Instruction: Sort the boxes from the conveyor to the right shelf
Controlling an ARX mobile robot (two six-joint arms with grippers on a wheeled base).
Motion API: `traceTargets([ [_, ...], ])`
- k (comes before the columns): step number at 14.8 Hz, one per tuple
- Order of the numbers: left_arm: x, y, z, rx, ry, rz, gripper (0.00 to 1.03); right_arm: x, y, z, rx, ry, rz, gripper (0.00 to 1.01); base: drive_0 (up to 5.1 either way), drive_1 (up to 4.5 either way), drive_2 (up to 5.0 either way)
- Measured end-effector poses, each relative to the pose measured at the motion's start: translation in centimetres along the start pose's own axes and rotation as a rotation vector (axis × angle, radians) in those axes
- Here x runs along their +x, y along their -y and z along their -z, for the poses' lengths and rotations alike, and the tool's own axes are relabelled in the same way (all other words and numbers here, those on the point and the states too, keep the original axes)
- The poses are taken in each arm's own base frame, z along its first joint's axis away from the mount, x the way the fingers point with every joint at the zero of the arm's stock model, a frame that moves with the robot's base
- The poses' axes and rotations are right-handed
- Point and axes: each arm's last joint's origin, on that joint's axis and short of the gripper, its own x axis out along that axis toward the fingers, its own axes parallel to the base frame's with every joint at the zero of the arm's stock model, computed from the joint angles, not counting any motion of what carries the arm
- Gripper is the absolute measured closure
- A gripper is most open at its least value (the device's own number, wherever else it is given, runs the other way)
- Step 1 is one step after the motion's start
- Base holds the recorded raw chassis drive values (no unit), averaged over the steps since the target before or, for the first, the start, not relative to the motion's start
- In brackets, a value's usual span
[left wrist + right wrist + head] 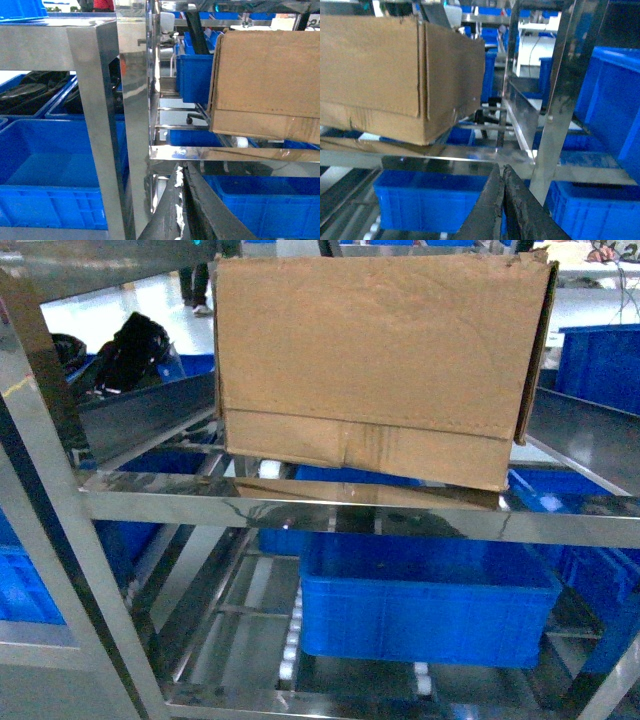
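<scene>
One cardboard box [375, 365] sits on the steel shelf [330, 510]'s upper roller tier, its top edge just inside the frame. Blue crates [425, 615] fill the tier below. Both the left gripper [182, 200] and right gripper [501, 200] look pinched together, empty, near the shelf's front rail; their tips are blurry.

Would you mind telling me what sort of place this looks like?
Probably a warehouse or factory sorting area: a stainless-steel roller rack holding a cardboard box, with blue plastic crates stacked on and around it.
</scene>
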Motion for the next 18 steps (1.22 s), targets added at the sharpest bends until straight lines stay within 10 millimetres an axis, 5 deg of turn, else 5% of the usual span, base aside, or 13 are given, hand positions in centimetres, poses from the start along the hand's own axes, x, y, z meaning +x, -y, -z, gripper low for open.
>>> traceTargets([
  [18,-4.0,0.0,0.5,0.000,0.031,0.000,1.01,-4.3,0.0,0.7,0.000,0.012,0.000,0.99,0.0,0.00,0.0],
])
